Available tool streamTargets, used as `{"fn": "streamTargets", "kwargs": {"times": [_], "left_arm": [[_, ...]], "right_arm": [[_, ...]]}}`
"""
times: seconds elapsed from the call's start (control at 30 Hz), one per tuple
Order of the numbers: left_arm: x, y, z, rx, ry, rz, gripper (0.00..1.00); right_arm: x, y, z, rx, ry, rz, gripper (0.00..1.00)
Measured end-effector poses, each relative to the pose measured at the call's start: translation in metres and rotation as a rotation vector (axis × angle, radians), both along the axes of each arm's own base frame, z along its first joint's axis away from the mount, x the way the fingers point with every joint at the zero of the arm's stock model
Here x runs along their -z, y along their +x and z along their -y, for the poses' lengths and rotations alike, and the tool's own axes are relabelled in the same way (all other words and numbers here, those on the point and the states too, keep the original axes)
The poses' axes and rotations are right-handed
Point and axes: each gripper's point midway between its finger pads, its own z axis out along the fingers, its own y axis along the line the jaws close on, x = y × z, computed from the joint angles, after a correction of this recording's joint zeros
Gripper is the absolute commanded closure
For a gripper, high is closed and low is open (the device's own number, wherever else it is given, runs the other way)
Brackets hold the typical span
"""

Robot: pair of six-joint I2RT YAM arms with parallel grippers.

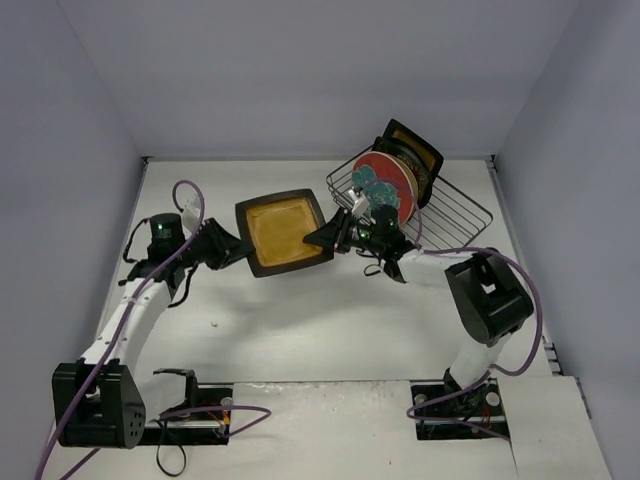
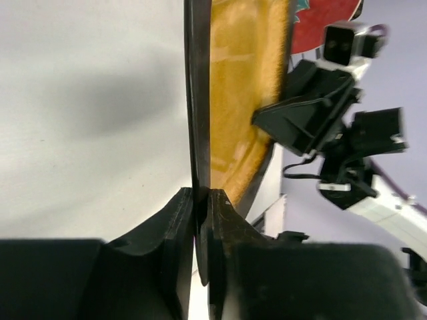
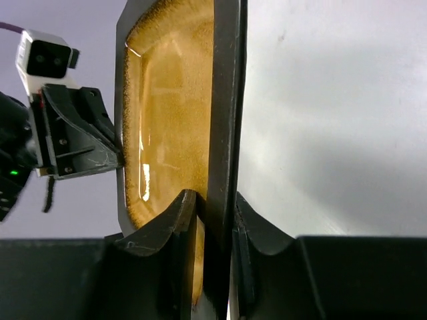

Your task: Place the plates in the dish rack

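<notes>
Handover step, by the look of it. The square amber plate (image 1: 285, 232) is off the tabletop (image 1: 330, 330), mid-width and closer to the far edge, with both arms on it.

- L gripper (image 1: 238, 247): clamped on the plate's left rim. L wrist cam shows both fingers tight on the dark edge.
- R gripper (image 1: 328, 236): on the opposite (right) rim. R wrist cam shows the jaws straddling the rim, narrow, and both look in contact, so I read it as gripped. Can't vouch for how firm.
- Plate face is up toward the top cam. The line between the 2 grip pts runs left-right across the table.

The dish rack (image 1: 455, 215) is at the far right corner, right of the plate and a bit farther back. It sits just beyond the R gripper and well away from the L one, so the R arm is the one to finish.

Already in the rack, on edge at its far end: the round red-teal floral plate (image 1: 385, 183) and a 2nd amber square plate (image 1: 418, 150) behind it. The near-right part shows bare wire.

Next, IMO: L lets go, R swings right and tips the plate onto its edge to drop into a divider on the near side of the floral plate. Risk is a rim-only grip, so the plate may pivot when L releases.
</notes>
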Motion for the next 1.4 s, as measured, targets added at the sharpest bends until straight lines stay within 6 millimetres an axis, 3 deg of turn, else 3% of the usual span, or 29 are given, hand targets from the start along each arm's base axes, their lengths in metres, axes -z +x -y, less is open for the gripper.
{"fn": "streamTargets", "kwargs": {"times": [0.07, 0.1, 0.13, 0.2, 0.3, 0.67, 0.87, 0.9, 0.93, 1.13, 1.4], "left_arm": [[-0.009, 0.0, -0.003, 0.012, 0.057, 0.012, 0.65], [-0.013, 0.0, -0.005, 0.018, 0.088, 0.018, 0.47], [-0.017, -0.001, -0.007, 0.02, 0.12, 0.024, 0.4], [-0.024, -0.001, -0.014, 0.016, 0.187, 0.035, 0.28], [-0.034, 0.001, -0.028, -0.013, 0.293, 0.05, 0.19], [-0.046, -0.009, -0.103, -0.179, 0.727, 0.013, 0.19], [-0.047, -0.025, -0.122, -0.221, 0.822, -0.002, 0.18], [-0.048, -0.027, -0.124, -0.223, 0.831, 0.0, 0.06], [-0.049, -0.029, -0.126, -0.223, 0.841, 0.005, 0.03], [-0.054, -0.034, -0.132, -0.24, 0.871, 0.022, 0.03], [-0.052, -0.036, -0.133, -0.238, 0.881, 0.015, 0.03]], "right_arm": [[-0.015, 0.003, -0.002, -0.009, -0.03, 0.057, 1.0], [-0.023, 0.005, -0.002, -0.008, -0.051, 0.091, 1.0], [-0.025, 0.006, -0.001, -0.01, -0.088, 0.117, 1.0], [-0.049, 0.011, 0.002, -0.001, -0.152, 0.227, 1.0], [-0.068, 0.018, 0.014, 0.01, -0.279, 0.336, 1.0], [-0.147, 0.069, 0.108, 0.122, -0.769, 0.733, 1.0], [-0.181, 0.086, 0.15, 0.131, -0.995, 0.928, 1.0], [-0.183, 0.088, 0.156, 0.127, -1.03, 0.947, 1.0], [-0.185, 0.09, 0.16, 0.121, -1.062, 0.966, 1.0], [-0.177, 0.104, 0.173, 0.082, -1.2, 1.015, 1.0], [-0.129, 0.128, 0.178, -0.001, -1.31, 0.958, 1.0]]}}
